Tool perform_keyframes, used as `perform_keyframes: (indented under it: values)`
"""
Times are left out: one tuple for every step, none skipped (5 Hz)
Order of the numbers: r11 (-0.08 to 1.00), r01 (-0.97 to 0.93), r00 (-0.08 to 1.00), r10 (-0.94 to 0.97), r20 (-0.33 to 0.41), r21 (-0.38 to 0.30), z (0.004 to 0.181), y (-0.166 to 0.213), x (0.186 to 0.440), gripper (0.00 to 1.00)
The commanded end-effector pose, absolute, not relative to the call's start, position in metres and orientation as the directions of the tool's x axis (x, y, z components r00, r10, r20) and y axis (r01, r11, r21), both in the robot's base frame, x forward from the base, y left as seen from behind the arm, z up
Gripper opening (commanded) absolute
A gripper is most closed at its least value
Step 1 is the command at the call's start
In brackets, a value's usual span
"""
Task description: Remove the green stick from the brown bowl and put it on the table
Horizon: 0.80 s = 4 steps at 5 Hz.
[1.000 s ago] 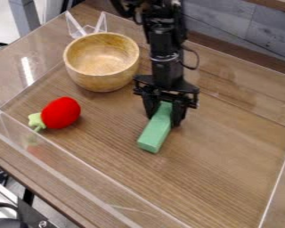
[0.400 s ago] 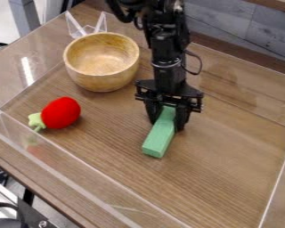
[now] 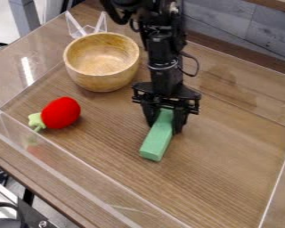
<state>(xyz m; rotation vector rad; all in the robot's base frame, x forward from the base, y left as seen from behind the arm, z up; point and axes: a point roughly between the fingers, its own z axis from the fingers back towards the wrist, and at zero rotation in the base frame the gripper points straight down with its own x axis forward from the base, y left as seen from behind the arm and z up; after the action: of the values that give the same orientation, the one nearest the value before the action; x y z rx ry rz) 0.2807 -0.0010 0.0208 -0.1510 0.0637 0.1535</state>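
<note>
The gripper (image 3: 166,113) points straight down, its jaws set either side of the upper end of the green stick (image 3: 159,139); they seem to pinch it, though contact is hard to confirm from this angle. The stick slants down toward the camera, its lower end on the table (image 3: 216,169). The brown bowl (image 3: 102,61) stands well apart, back left, holding nothing. A red strawberry toy (image 3: 60,113) lies left. The arm rises upright above the gripper.
</note>
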Motion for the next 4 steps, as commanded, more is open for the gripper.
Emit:
perform_keyframes:
  values:
    - [0.968, -0.201, 0.980, 0.199, -0.028, -0.152, 0.041, 0.008, 0.284, 0.00]
    - [0.952, -0.264, 0.964, 0.262, -0.030, -0.153, 0.048, 0.014, 0.284, 0.00]
    - [0.934, -0.323, 0.946, 0.323, -0.030, -0.152, 0.054, 0.022, 0.284, 0.00]
    - [0.917, -0.372, 0.928, 0.371, -0.032, -0.147, 0.057, 0.029, 0.283, 0.00]
